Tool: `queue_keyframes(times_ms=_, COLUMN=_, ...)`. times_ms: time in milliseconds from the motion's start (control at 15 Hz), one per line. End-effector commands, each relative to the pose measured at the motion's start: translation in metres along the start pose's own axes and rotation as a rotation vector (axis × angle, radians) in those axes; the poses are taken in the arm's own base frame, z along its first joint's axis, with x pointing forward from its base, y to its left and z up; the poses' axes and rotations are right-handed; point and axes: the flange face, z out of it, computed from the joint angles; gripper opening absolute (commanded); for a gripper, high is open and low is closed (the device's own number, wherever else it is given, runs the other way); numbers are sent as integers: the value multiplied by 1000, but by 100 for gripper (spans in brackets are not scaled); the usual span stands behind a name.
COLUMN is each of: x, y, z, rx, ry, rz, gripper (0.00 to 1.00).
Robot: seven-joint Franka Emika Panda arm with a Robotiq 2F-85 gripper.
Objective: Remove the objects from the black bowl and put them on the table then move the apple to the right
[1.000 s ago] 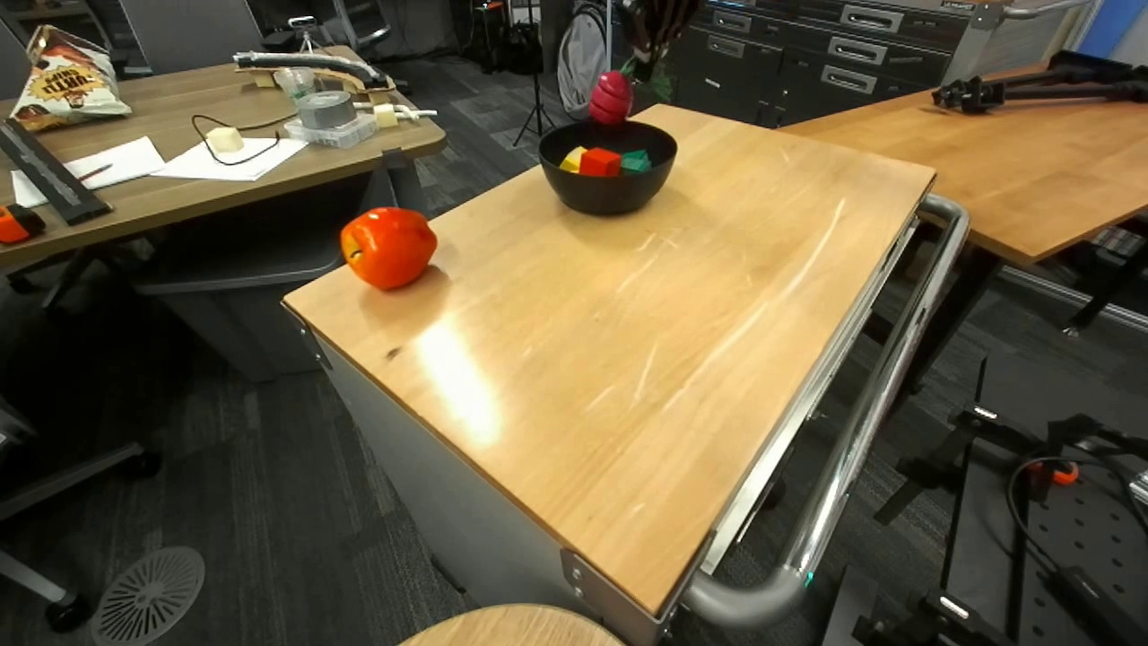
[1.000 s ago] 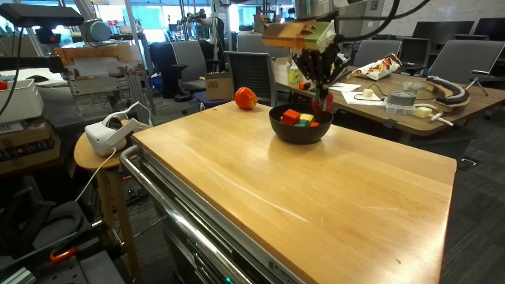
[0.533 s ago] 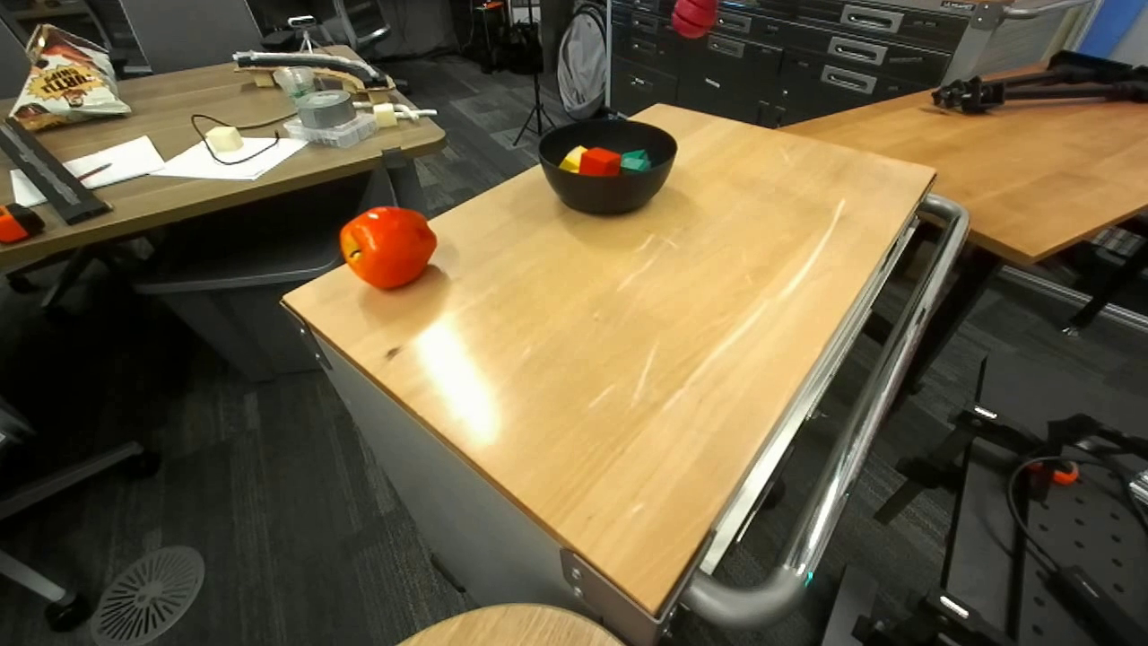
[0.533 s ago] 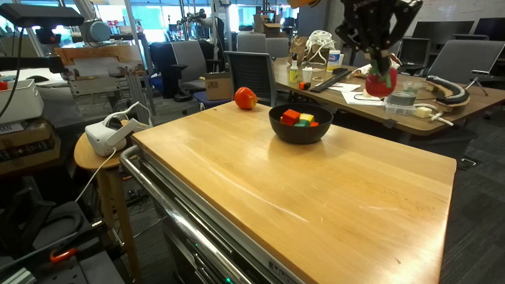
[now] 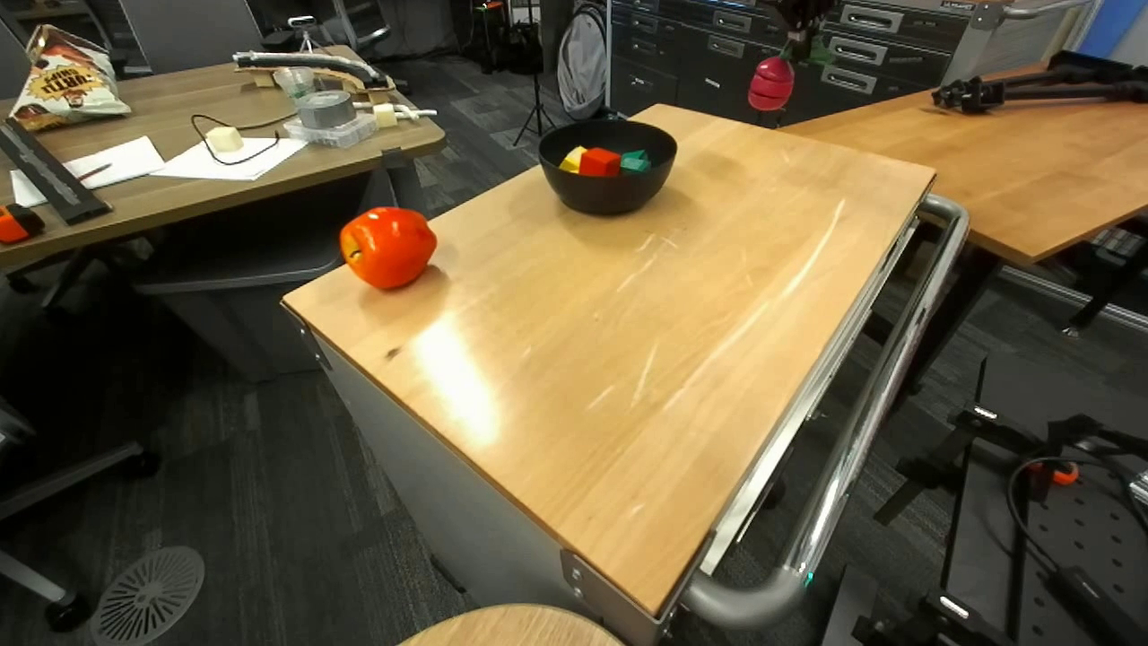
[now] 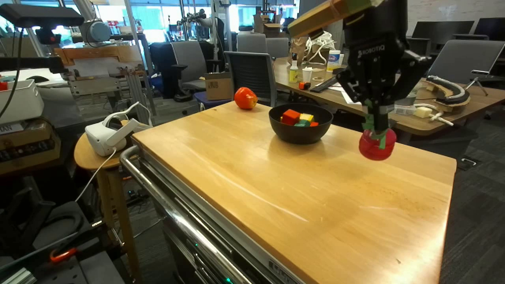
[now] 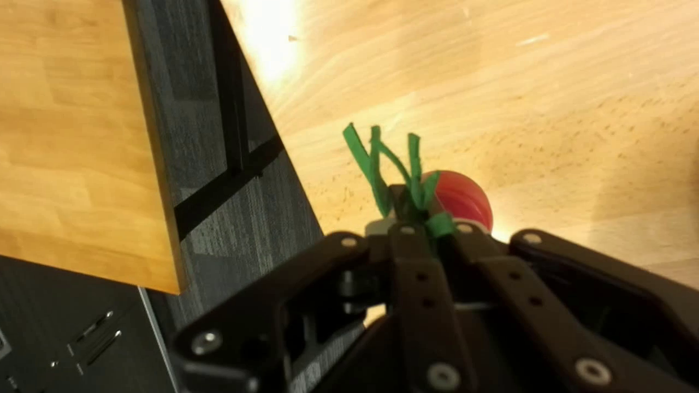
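Red and round, the small fruit (image 6: 377, 147) hangs directly beneath our gripper (image 6: 380, 125); we have its jaws pinched narrow on the green top (image 7: 375, 173), whose strips poke out ahead of the gripper in the wrist view. The fruit hangs over our table (image 6: 276, 189), clear of its surface. Left of the gripper, as both exterior views show it, we see the black bowl (image 6: 301, 136) standing upright on the table, apart from the fruit. In it we find a red block (image 6: 290, 117), a yellow block (image 6: 307, 117), a green block (image 6: 302, 123) and an orange-red piece (image 6: 314, 124), too hidden for us to make out its shape. Farther out on that same side, past the bowl, the apple (image 6: 245, 98) rests near a corner of the table, well apart from the gripper. Left of our gripper in the wrist view, beyond the table's edge, we see an orange-brown desk (image 7: 76, 136), with dark floor (image 7: 240, 245) between.
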Motion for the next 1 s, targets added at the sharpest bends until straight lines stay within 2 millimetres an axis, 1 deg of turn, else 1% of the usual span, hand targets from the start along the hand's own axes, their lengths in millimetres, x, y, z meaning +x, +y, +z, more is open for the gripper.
queue_keyframes(times_ms=0, x=5, y=-2, z=6, rx=43, ry=-61, rz=15, gripper=1)
queue_keyframes(times_ms=467, x=8, y=-31, z=37, rx=76, ry=-143, rz=41, gripper=1)
queue_keyframes(times_ms=533, x=8, y=-35, z=41, rx=76, ry=-152, rz=46, gripper=7)
queue_keyframes(times_ms=600, x=8, y=-38, z=44, rx=76, ry=-160, rz=47, gripper=18)
queue_keyframes(times_ms=733, x=8, y=-43, z=48, rx=77, ry=-175, rz=52, gripper=12)
queue_keyframes(times_ms=867, x=7, y=-45, z=46, rx=90, ry=-182, rz=64, gripper=38)
queue_keyframes(times_ms=933, x=5, y=-45, z=38, rx=112, ry=-168, rz=74, gripper=44)
